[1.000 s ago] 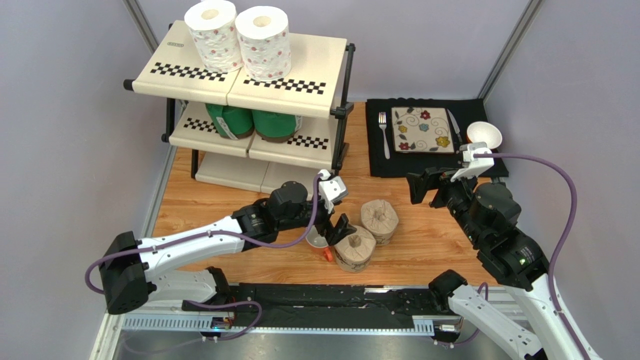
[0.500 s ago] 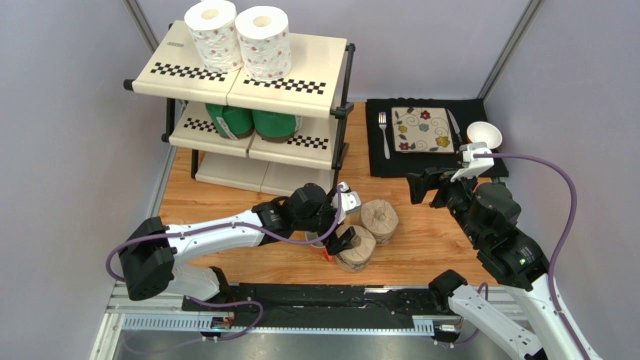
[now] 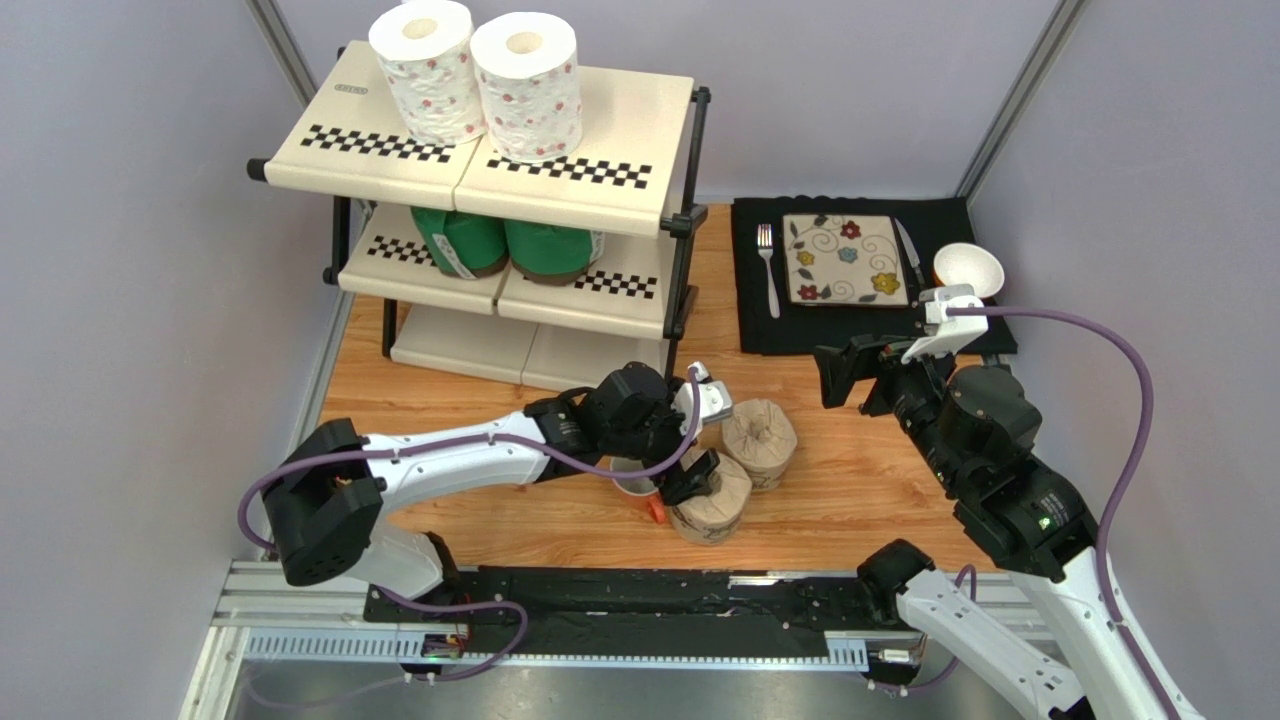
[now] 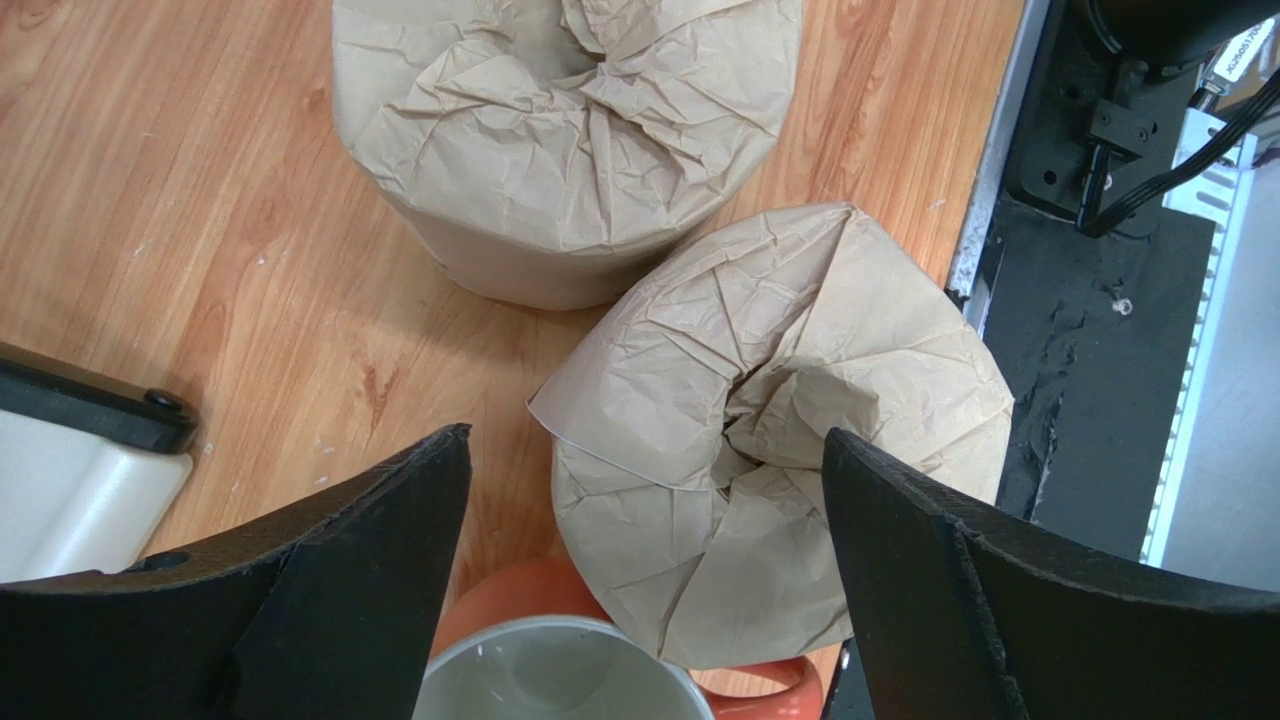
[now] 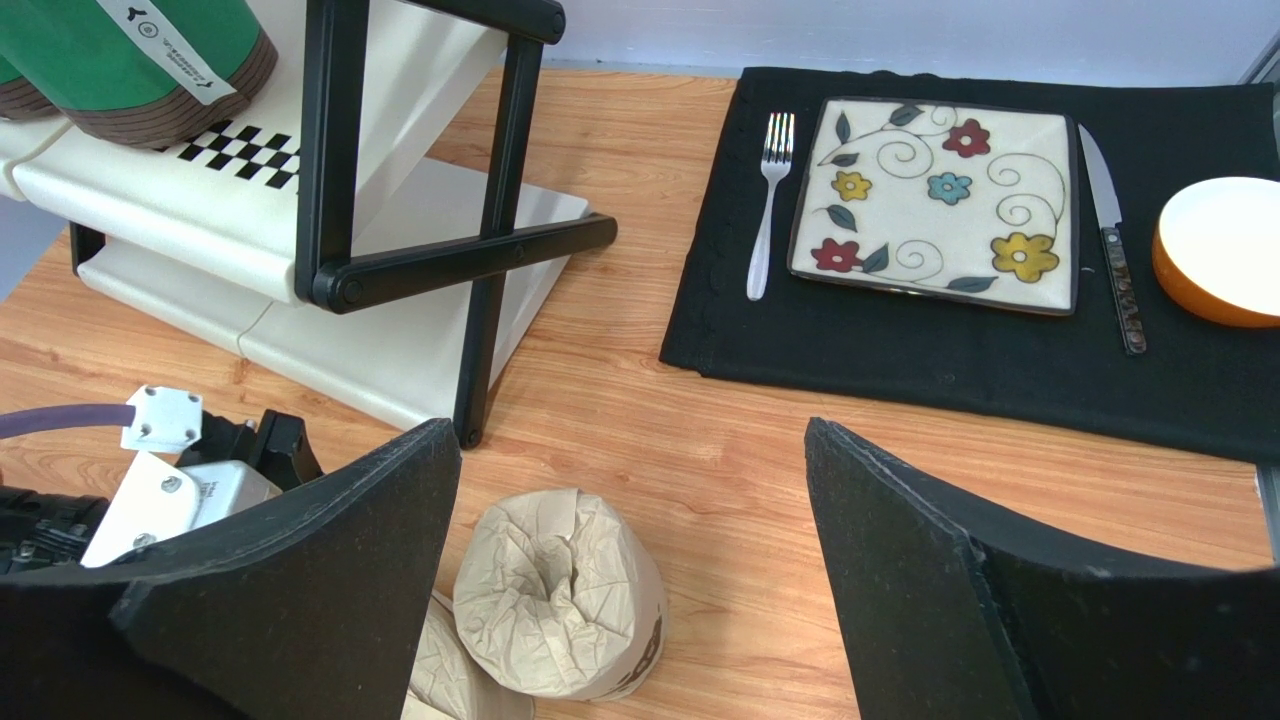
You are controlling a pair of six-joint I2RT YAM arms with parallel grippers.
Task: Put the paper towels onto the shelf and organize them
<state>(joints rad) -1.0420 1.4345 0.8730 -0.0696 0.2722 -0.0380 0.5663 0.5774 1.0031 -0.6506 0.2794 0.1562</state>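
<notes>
Currently the left hand (image 4: 643,495) is spread, with the near tan roll (image 4: 781,450) between its fingers on the bench (image 4: 196,225). At 2 o'clock, the right hand (image 5: 631,465) hangs spread.

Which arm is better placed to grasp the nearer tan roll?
Left. The left gripper is open directly over the nearer tan roll; the right gripper hovers farther off, near the placemat.

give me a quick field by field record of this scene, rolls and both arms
top tier: two floral rolls on the shelf
middle tier: two green rolls
table: near tan roll, far tan roll
left gripper: open, fingers either side of near tan roll
right gripper: open, holding nothing
mug: beside near tan roll
</notes>
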